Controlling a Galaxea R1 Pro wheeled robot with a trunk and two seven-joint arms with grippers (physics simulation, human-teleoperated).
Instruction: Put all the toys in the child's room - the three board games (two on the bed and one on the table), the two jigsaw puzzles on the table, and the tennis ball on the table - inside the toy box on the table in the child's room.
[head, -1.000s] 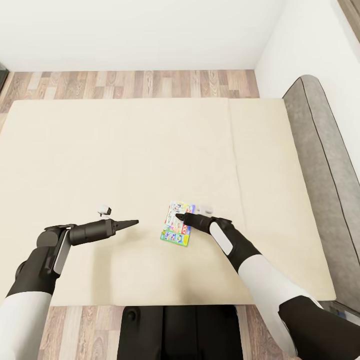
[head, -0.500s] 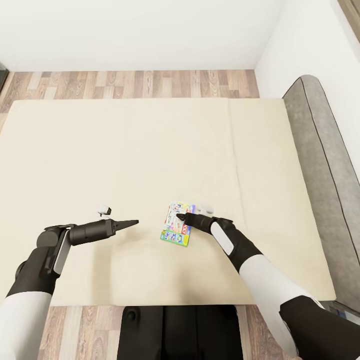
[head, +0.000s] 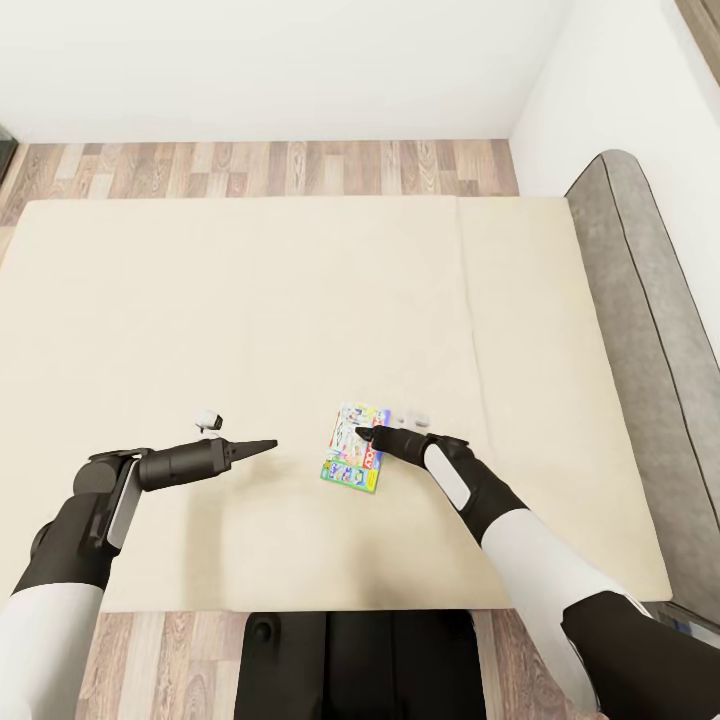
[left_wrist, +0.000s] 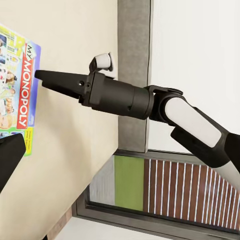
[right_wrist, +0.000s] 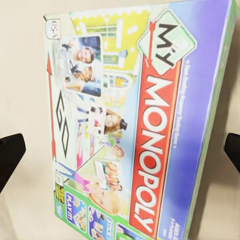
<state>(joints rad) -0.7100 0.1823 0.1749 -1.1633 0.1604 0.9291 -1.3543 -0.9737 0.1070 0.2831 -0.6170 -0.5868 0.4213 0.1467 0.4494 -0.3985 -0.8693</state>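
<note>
One board game (head: 349, 466), a flat Monopoly box with a white, green and blue cover, lies on the cream bed (head: 250, 300) near its front edge. My right gripper (head: 362, 433) hovers over the box's right part. It is open, and in the right wrist view the box (right_wrist: 130, 125) spans the space between its two dark fingertips (right_wrist: 10, 155). My left gripper (head: 268, 443) hangs over bare mattress to the box's left, pointing at it, open and empty. The left wrist view shows the box's edge (left_wrist: 17, 90) and the right gripper (left_wrist: 44, 75) above it.
A grey padded headboard (head: 640, 330) runs along the bed's right side against the white wall. Wood-plank floor (head: 260, 168) lies beyond the bed's far edge. My dark base (head: 350, 665) stands at the bed's near edge.
My right gripper has drawn back slightly to the right over the box. The box and the left arm have not moved.
</note>
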